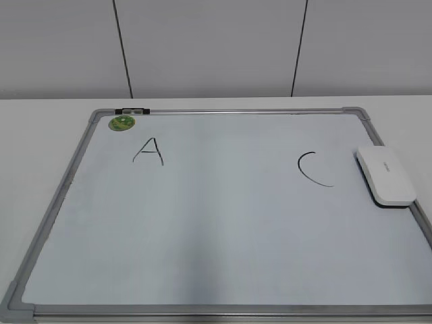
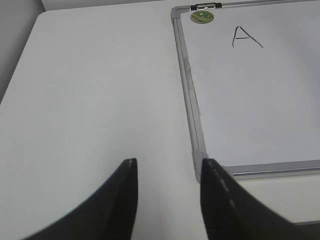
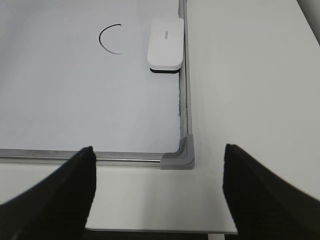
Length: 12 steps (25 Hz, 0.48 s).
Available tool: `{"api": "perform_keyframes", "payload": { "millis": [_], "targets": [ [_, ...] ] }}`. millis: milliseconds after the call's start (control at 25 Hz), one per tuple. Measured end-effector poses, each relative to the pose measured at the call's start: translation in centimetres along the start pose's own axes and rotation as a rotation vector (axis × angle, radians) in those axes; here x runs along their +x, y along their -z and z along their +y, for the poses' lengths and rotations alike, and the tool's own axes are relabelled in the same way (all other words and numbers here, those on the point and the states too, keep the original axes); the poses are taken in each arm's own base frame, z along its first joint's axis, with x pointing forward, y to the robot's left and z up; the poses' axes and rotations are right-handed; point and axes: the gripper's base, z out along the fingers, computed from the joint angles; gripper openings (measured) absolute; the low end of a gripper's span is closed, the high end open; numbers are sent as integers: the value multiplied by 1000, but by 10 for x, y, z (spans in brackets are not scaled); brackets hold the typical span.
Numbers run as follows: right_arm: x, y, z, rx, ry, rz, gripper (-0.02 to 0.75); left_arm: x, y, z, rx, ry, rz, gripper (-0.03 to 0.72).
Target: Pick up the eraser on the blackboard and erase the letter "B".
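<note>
The blackboard (image 1: 223,229) is a white board with a grey frame, lying flat on the table. The white eraser (image 1: 385,175) lies on it at the right edge, next to a black "C" (image 1: 312,169); it also shows in the right wrist view (image 3: 166,44). A black "A" (image 1: 148,150) is at the upper left. No letter "B" shows between them; that area is bare. My left gripper (image 2: 167,167) is open and empty, above the table by the board's near left corner. My right gripper (image 3: 157,155) is open and empty, above the board's near right corner (image 3: 179,157). Neither gripper shows in the exterior view.
A round green sticker (image 1: 123,122) sits at the board's far left corner, next to a black clip (image 1: 132,110). White table (image 2: 100,90) extends left and right (image 3: 250,90) of the board. A grey panelled wall stands behind.
</note>
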Motion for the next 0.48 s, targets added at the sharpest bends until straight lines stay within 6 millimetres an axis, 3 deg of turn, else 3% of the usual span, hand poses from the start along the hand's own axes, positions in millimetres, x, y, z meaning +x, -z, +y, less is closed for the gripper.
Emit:
{"api": "perform_keyframes", "payload": {
  "millis": [480],
  "targets": [
    [0,0,0,-2,1,0,586,0,0,0,0,0,0,246]
  ]
}}
